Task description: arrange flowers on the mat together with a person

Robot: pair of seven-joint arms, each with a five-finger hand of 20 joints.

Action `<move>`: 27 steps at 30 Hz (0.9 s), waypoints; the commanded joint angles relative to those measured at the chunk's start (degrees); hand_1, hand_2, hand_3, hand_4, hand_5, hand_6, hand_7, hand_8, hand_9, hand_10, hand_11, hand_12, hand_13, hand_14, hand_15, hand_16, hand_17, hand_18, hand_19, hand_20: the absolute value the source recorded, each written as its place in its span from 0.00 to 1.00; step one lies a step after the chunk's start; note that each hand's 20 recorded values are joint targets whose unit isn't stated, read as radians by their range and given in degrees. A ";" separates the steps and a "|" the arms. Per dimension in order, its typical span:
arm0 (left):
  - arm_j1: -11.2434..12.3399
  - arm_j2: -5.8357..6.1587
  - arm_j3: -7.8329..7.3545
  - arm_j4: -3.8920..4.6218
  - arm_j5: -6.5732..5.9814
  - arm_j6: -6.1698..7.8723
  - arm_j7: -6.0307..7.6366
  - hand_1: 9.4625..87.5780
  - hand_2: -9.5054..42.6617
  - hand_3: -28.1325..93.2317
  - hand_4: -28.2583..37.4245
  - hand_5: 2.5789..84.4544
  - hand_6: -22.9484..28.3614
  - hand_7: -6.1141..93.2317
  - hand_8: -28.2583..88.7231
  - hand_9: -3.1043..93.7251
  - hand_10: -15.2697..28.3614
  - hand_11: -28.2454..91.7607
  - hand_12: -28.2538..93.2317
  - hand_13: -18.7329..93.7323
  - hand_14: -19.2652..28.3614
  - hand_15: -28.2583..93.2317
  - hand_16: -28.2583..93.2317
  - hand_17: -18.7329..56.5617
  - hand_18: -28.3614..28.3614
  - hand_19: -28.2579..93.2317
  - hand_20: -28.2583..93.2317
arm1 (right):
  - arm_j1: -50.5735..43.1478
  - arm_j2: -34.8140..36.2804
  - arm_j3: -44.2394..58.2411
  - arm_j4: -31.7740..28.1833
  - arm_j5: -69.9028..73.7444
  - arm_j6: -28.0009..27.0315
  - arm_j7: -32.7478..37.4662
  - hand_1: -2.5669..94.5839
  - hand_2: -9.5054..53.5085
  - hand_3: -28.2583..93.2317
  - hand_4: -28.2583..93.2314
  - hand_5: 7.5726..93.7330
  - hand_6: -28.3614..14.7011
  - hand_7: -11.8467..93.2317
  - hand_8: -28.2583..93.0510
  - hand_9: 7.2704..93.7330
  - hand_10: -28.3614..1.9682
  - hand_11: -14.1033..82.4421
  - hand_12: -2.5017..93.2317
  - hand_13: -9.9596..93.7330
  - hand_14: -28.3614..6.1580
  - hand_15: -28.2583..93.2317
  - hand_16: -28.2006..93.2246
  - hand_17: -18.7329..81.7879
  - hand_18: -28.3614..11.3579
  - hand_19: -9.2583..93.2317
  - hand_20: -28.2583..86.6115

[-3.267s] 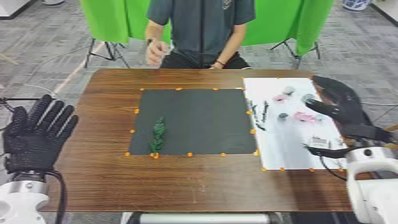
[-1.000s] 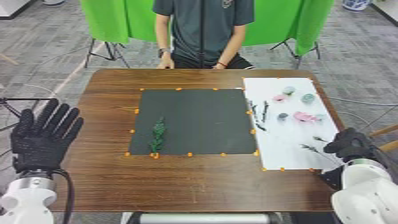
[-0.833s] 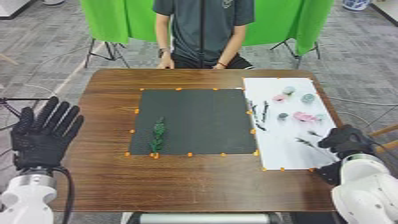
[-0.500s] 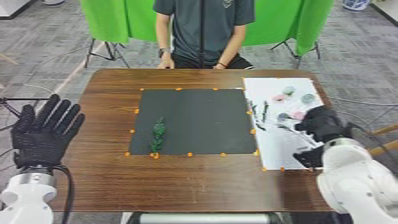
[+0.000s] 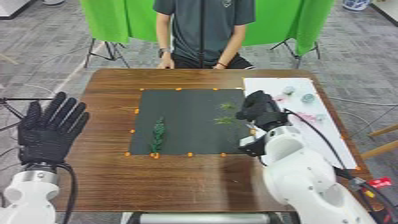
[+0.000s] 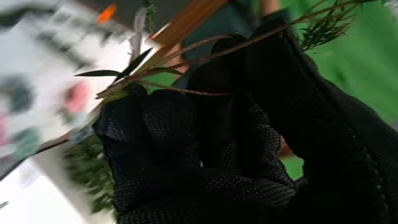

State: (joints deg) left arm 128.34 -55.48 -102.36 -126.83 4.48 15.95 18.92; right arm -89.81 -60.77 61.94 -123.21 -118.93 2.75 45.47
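A: What does the right hand (image 5: 258,106) have?
B: Thin woody stems (image 6: 197,59), pinched between thumb and fingers at the mat's right edge. Their feathery green tips (image 5: 226,120) lie over the right half of the mat (image 5: 191,142); whether they touch it, nobody could say.
A: And beyond them?
B: One leafy sprig (image 5: 158,135) lies on the mat's left part, its lower end by the near edge. To the right, the sheet (image 5: 339,148) bears pink blooms (image 5: 310,116) and a pale green head (image 5: 308,98). Past the mat's left side, the left hand (image 5: 49,137) is spread wide, holding nothing.
A: So how far along is it?
B: Early, by the look of it. One sprig is down, the stems are probably next, and the blooms remain for later.
A: Do the views differ?
B: The head view gives the layout: tips above mat, sprig to their left. The right wrist view gives the hold itself, with brown stems crossing the glove and small dark leaves (image 6: 133,65) branching off by the fingers.
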 commanded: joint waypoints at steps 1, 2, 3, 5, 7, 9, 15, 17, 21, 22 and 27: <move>-0.68 -0.24 1.81 0.61 0.51 0.31 -2.22 0.25 0.51 0.77 0.00 0.53 0.60 0.19 0.16 0.43 0.69 0.40 0.30 0.44 0.71 0.47 0.18 0.19 0.73 0.50 0.34 | 3.44 -6.86 -9.29 4.38 -2.99 0.99 -1.60 0.58 0.00 0.82 0.02 0.62 0.60 0.69 0.34 0.66 0.52 0.69 0.69 0.67 0.30 0.86 0.63 0.57 0.13 0.97 0.59; -1.00 -0.14 1.94 0.72 0.30 0.31 -2.07 0.25 0.51 0.77 0.00 0.53 0.60 0.18 0.16 0.43 0.69 0.40 0.30 0.44 0.71 0.47 0.18 0.19 0.73 0.50 0.34 | 4.21 -7.48 -10.13 5.27 -3.35 1.44 -1.35 0.58 0.00 0.82 0.02 0.62 0.60 0.69 0.34 0.66 0.52 0.69 0.69 0.67 0.30 0.86 0.63 0.57 0.13 0.97 0.58; -1.02 -0.10 2.05 0.69 0.11 0.39 -1.84 0.25 0.51 0.77 0.00 0.53 0.60 0.18 0.16 0.43 0.69 0.40 0.30 0.44 0.71 0.47 0.18 0.19 0.73 0.50 0.34 | 4.83 -7.88 -11.18 6.28 -4.08 2.85 -1.28 0.58 0.00 0.82 0.02 0.62 0.60 0.69 0.34 0.66 0.51 0.69 0.69 0.67 0.30 0.86 0.63 0.57 0.13 0.97 0.58; -1.35 -0.25 2.34 0.86 -0.06 0.51 -2.27 0.25 0.51 0.77 0.00 0.53 0.60 0.18 0.16 0.44 0.69 0.40 0.30 0.44 0.71 0.47 0.18 0.19 0.73 0.50 0.34 | 6.14 -8.74 -13.17 8.34 -6.16 5.03 -0.29 0.58 0.00 0.82 0.02 0.62 0.60 0.69 0.34 0.67 0.51 0.69 0.68 0.67 0.30 0.86 0.63 0.57 0.12 0.97 0.58; -1.08 -0.30 2.32 0.76 -0.36 0.51 -2.34 0.25 0.51 0.77 0.00 0.53 0.60 0.18 0.16 0.44 0.69 0.40 0.30 0.44 0.70 0.46 0.18 0.19 0.73 0.50 0.34 | 7.62 -9.52 -15.07 10.37 -7.44 5.22 0.89 0.58 0.00 0.82 0.02 0.63 0.60 0.69 0.34 0.67 0.51 0.69 0.68 0.68 0.30 0.86 0.63 0.57 0.11 0.98 0.58; -1.20 -0.18 2.44 0.94 -0.54 0.76 -2.29 0.25 0.51 0.77 0.00 0.53 0.60 0.19 0.16 0.44 0.69 0.40 0.30 0.44 0.70 0.46 0.18 0.19 0.73 0.50 0.34 | 9.07 -10.06 -17.48 12.86 -10.31 5.89 1.45 0.57 0.00 0.82 0.02 0.63 0.60 0.69 0.34 0.67 0.51 0.69 0.67 0.68 0.30 0.86 0.62 0.58 0.11 0.98 0.58; -2.46 0.60 3.58 1.51 -0.87 0.67 -2.42 0.25 0.51 0.77 0.00 0.53 0.60 0.19 0.16 0.44 0.69 0.40 0.30 0.44 0.70 0.46 0.18 0.19 0.73 0.50 0.34 | 10.07 -11.96 -22.09 17.58 -20.61 6.83 1.04 0.57 0.00 0.83 0.03 0.64 0.60 0.68 0.34 0.68 0.48 0.70 0.66 0.68 0.28 0.86 0.62 0.59 0.07 0.99 0.57; -3.03 0.73 4.05 1.86 -0.84 0.46 -2.62 0.25 0.51 0.77 0.00 0.53 0.60 0.19 0.15 0.44 0.69 0.40 0.30 0.44 0.70 0.46 0.18 0.19 0.73 0.50 0.34 | 9.69 -12.16 -22.49 17.37 -19.56 6.13 0.89 0.57 0.00 0.83 0.03 0.64 0.59 0.68 0.34 0.68 0.48 0.70 0.66 0.68 0.27 0.86 0.62 0.59 0.06 1.00 0.57; -3.87 0.62 4.45 2.31 -0.63 0.66 -3.35 0.25 0.51 0.77 0.00 0.53 0.60 0.19 0.15 0.44 0.69 0.40 0.30 0.44 0.70 0.46 0.18 0.19 0.73 0.50 0.34 | 9.26 -13.23 -22.65 18.04 -18.82 5.72 -0.06 0.54 0.00 0.82 0.05 0.63 0.57 0.67 0.34 0.67 0.42 0.72 0.63 0.68 0.25 0.86 0.62 0.59 0.04 1.00 0.56; -3.77 0.64 4.44 2.33 -0.70 0.68 -3.33 0.25 0.51 0.77 0.00 0.53 0.60 0.19 0.15 0.44 0.69 0.40 0.30 0.44 0.70 0.46 0.18 0.19 0.73 0.50 0.34 | 9.05 -13.39 -22.63 18.07 -18.71 5.54 -0.16 0.52 0.00 0.82 0.05 0.63 0.57 0.65 0.33 0.66 0.40 0.73 0.61 0.68 0.24 0.86 0.62 0.59 0.03 1.00 0.56; -3.36 0.38 4.16 2.26 -0.41 0.90 -3.64 0.25 0.50 0.77 0.00 0.53 0.60 0.19 0.16 0.44 0.69 0.40 0.30 0.44 0.70 0.46 0.18 0.19 0.73 0.50 0.34 | 8.22 -14.14 -22.10 17.53 -16.14 4.05 0.68 0.51 0.00 0.82 0.06 0.62 0.53 0.58 0.32 0.65 0.35 0.73 0.58 0.67 0.20 0.87 0.61 0.58 0.03 1.00 0.56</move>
State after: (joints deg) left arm 124.39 -54.78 -98.14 -124.84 3.94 16.08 16.34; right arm -80.21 -73.33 40.01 -104.91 -136.38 8.43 45.85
